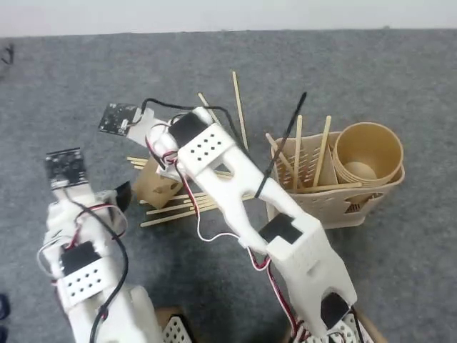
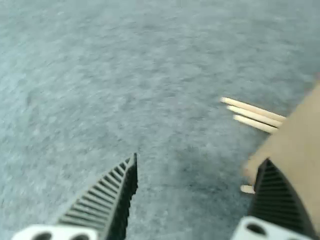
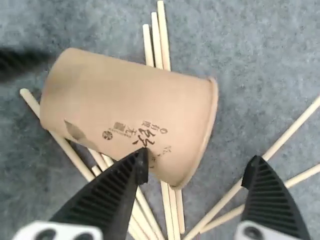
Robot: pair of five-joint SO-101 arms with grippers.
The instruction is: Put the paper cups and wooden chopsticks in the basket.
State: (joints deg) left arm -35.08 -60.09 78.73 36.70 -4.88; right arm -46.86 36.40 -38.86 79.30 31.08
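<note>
A brown paper cup [image 3: 125, 120] lies on its side on a heap of wooden chopsticks [image 3: 160, 30] on the grey carpet. My right gripper [image 3: 195, 170] hangs open just over it, one finger above the cup's wall near its rim, the other past the rim. In the high view this gripper [image 1: 161, 166] sits over the cup [image 1: 153, 187]. My left gripper [image 2: 197, 180] is open and empty low over the carpet, with the cup [image 2: 300, 145] and chopstick ends [image 2: 252, 115] beside one finger. The beige basket [image 1: 343, 207] holds stacked cups [image 1: 368, 153] and several chopsticks [image 1: 297, 153].
Loose chopsticks [image 1: 239, 107] lie on the carpet behind the right arm, and more [image 1: 175, 211] stick out under it. A black cable [image 1: 282, 146] runs across the basket's far left corner. Bare carpet stretches to the far left and behind the basket.
</note>
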